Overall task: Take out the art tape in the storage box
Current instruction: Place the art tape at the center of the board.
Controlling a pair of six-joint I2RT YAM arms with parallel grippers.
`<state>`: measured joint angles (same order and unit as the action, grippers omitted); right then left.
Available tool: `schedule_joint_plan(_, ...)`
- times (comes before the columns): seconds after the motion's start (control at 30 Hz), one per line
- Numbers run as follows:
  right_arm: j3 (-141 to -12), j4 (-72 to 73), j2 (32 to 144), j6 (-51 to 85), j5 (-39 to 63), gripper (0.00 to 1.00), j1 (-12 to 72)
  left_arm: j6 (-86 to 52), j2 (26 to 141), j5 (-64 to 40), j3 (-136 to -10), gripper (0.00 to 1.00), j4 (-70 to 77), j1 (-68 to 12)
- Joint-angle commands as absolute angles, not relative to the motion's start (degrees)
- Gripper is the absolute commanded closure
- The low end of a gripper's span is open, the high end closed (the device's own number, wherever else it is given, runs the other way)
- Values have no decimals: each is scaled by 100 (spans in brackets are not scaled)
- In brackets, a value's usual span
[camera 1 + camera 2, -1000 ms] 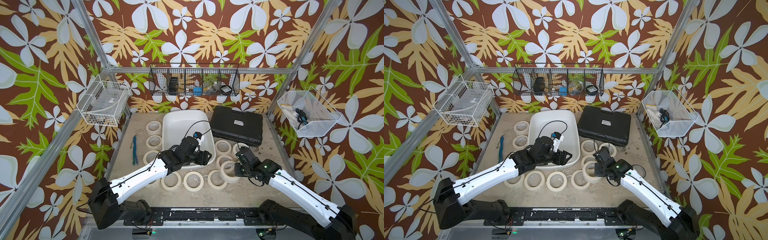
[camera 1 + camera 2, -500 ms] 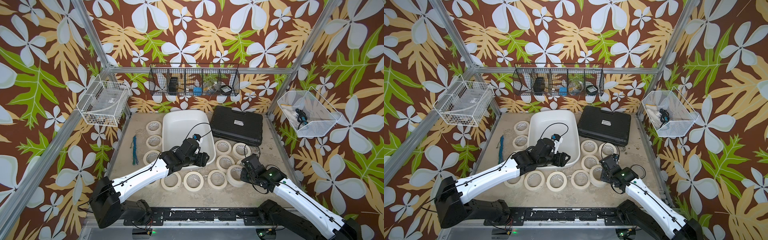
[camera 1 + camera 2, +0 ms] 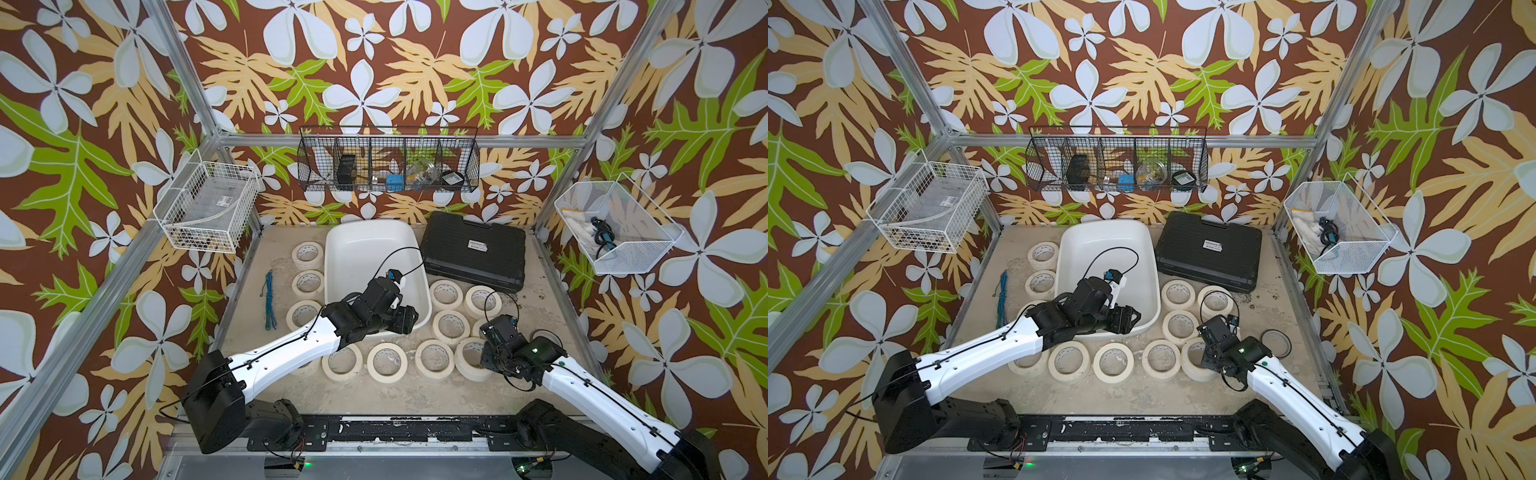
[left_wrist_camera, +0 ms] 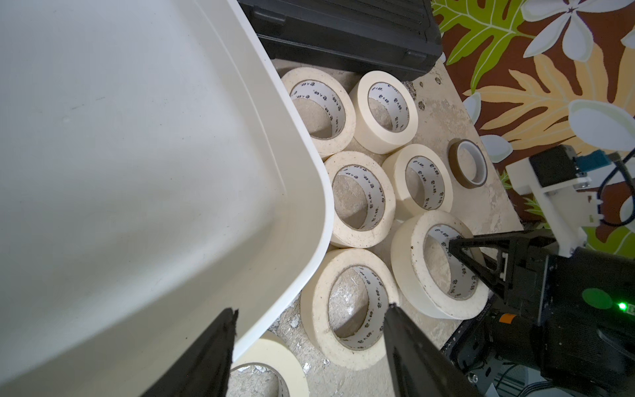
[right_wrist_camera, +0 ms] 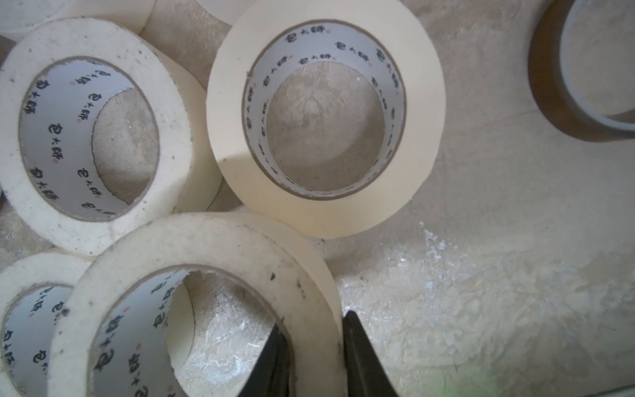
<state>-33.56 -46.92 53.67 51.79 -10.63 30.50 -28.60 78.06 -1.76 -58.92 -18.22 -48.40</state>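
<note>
As far as the pictures could show, the job looked almost finished: the storage box point(image 3: 361, 257) stood bare. No roll showed on its floor in either top view, though the left arm hid its near end there. The left wrist view filled that gap, showing the near corner of the box point(image 4: 137, 137) empty as well.

About a dozen rolls of the art tape point(image 4: 357, 239) lay flat on the worktop point(image 3: 415, 399) around the box. Some lay along its left side, some in a row along its near side, and a cluster sat to its right below the black case point(image 3: 473, 253).

The right claw point(image 5: 312, 321) was clenched on the wall of one roll point(image 5: 206, 240) at the near-right edge of that cluster, with one finger inside the core and one outside. That roll looked tilted against its neighbours. Whether it sat fully on the worktop could not be told.

The left claw point(image 4: 311, 309) hung released and empty over the near-right corner of the box, its fingers spread to either side of the rim.

By my reading, what was left was small: let go of that last roll, pull both arms clear, and check that the hidden near end of the box held nothing.
</note>
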Motion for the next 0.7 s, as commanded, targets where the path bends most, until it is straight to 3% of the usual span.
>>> schedule_joint_plan(0.0,-3301,-4454,5497,5098,-1131,100,3057,-2880,7843,-165,-5880,29,-1774,-4834)
schedule_joint_plan(0.43,-3194,-3920,5900,5036,-1216,100,2721,-2883,7938,-228,-5880,29,-1722,-4833)
schedule_joint_plan(0.67,-3755,-4393,5862,4938,-1399,100,2638,-2878,7913,-248,-5850,29,-1721,-4824)
